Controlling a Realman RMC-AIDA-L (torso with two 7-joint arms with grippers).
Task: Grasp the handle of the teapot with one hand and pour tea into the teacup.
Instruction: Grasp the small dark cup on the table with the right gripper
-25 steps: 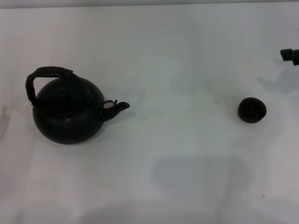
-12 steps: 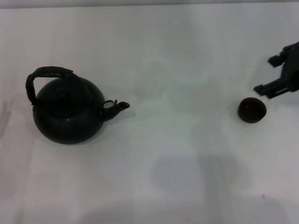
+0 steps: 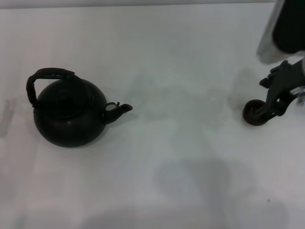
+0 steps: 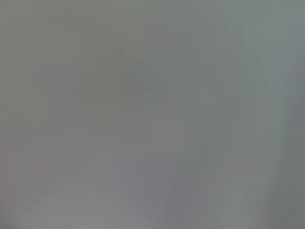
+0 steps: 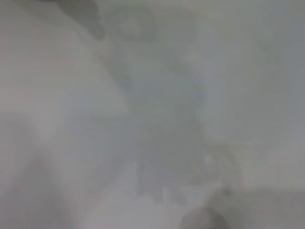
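right pincer (image 3: 279,98) now low over teacup (image 3: 253,113), covering its right side; half a second ago it sat further back. can't tell if fingers open or shut. teapot (image 3: 70,114) untouched at bench (image 3: 190,57) left, handle (image 3: 50,74) free. left pincer unseen. you: expect cup grasp, not pour.

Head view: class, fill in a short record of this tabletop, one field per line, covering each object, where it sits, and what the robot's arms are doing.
teapot: large round matte black teapot, upright on the robot's left side of the white table
handle: black arched handle, not gripped
spout: points toward the cup
teacup: tiny round dark teacup, on the robot's right side, partly hidden
right gripper: black right gripper at the teacup
left gripper: not in view
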